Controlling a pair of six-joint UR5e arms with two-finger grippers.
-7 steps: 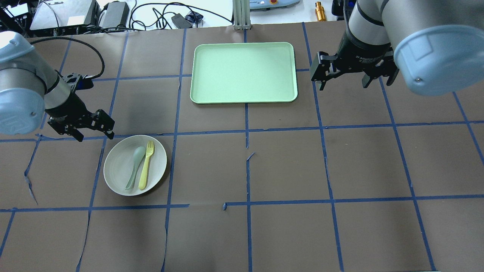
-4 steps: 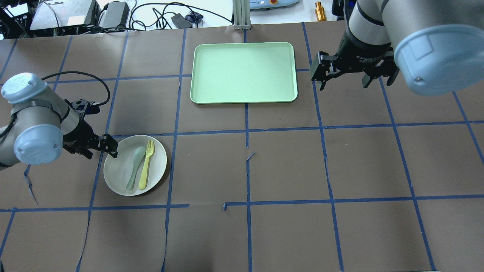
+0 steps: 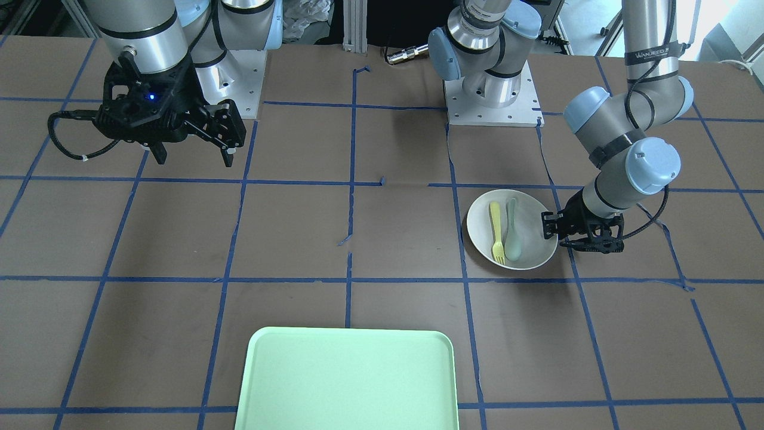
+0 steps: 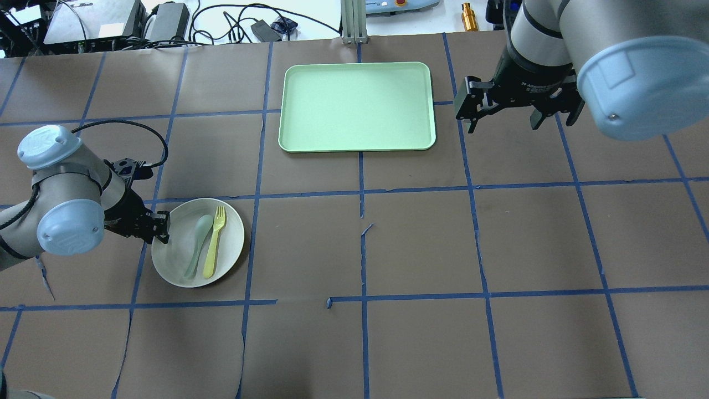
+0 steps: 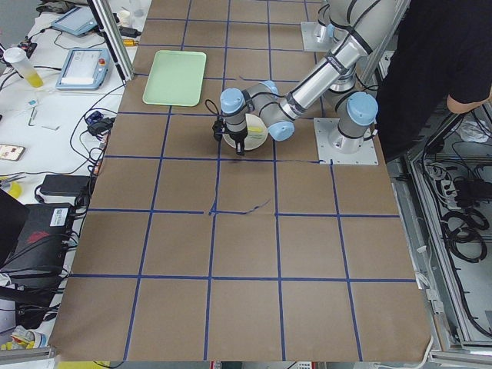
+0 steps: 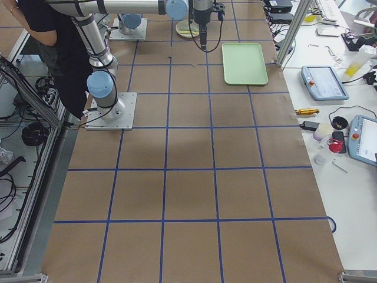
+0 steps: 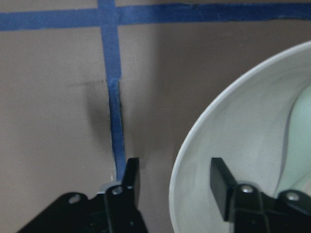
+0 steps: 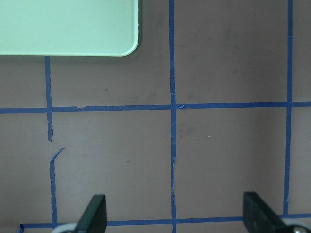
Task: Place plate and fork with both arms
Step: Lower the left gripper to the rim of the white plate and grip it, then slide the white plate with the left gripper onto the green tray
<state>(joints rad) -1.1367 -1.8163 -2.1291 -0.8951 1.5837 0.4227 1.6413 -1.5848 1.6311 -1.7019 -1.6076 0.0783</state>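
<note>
The off-white plate [image 4: 230, 238] lies on the table at the left. The yellow fork [image 4: 213, 244] lies in it beside a grey-green spoon [image 4: 195, 246]. My left gripper [image 4: 160, 227] is open at the plate's left rim. In the left wrist view [image 7: 175, 182] one finger stands outside the plate [image 7: 243, 136] and the other inside it, astride the rim. In the front-facing view the left gripper [image 3: 552, 230] is at the edge of the plate [image 3: 480, 227], which holds the fork [image 3: 496, 230]. My right gripper [image 4: 501, 119] hangs open and empty right of the tray.
The mint-green tray [image 4: 357, 105] lies at the far middle of the table; it also shows in the front-facing view [image 3: 346, 382] and the right wrist view [image 8: 63, 24]. Cables and boxes lie beyond the table's far edge. A person [image 5: 453, 69] stands by the robot's base.
My left arm has come down and moved toward the plate, bringing its open gripper from above the plate's far left to its left rim. The right arm has not moved.
</note>
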